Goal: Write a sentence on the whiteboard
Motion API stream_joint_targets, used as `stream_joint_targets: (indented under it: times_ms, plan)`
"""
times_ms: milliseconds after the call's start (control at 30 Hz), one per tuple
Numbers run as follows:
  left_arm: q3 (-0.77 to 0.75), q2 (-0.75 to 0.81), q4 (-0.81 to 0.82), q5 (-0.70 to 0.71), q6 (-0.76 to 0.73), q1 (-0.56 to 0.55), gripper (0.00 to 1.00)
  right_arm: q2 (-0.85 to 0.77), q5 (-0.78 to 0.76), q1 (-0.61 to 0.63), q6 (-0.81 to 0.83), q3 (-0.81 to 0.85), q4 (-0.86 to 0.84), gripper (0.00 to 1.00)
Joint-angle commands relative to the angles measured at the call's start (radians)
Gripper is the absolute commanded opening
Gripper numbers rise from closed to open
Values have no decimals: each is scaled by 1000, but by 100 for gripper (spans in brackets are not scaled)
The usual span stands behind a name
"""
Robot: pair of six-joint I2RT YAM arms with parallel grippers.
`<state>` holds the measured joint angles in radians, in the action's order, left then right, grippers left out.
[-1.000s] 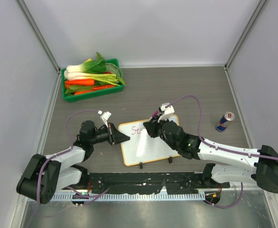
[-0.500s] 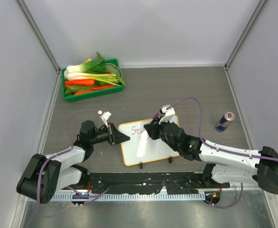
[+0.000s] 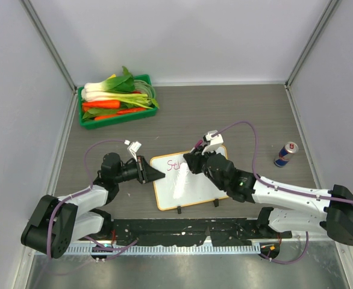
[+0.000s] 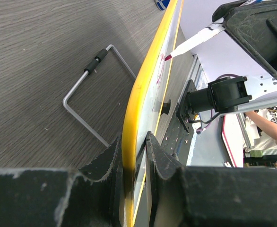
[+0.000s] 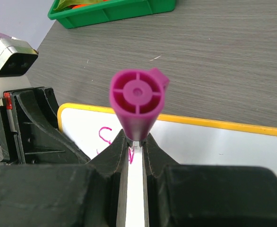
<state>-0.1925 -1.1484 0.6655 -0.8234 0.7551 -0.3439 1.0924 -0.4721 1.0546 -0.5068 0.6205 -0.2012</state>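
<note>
Whiteboard (image 3: pixel 185 183) on the desk (image 3: pixel 224 114), near-right of the green tray (image 3: pixel 86 117). Judged stiff, light and slick-faced. The thin yellow frame with rounded corners looks best pinched at an edge. Left jaws nearly closed, clamping the frame's left edge. Right jaws pinched on a magenta marker (image 5: pixel 137 101), tip at the barely begun sentence (image 3: pixel 175 164).

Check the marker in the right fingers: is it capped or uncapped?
Uncapped: the marker shows a bare pink tip on the whiteboard, left wrist view.
</note>
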Motion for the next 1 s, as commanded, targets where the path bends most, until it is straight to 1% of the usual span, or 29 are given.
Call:
stream_joint_targets:
  times_ms: [0, 400, 667, 967]
  plan:
    - [-2, -11, -33, 47, -63, 2, 0, 9, -69, -1, 24, 51, -12, 1]
    - [-2, -10, -35, 47, -63, 2, 0, 4, -108, -1, 14, 47, 14, 1]
    - [-4, -13, -37, 49, -65, 2, 0, 1, -66, -1, -12, 19, 22, 1]
    - [-4, -11, -40, 50, -65, 2, 0, -25, -65, 1, -29, 2, 16, 1]
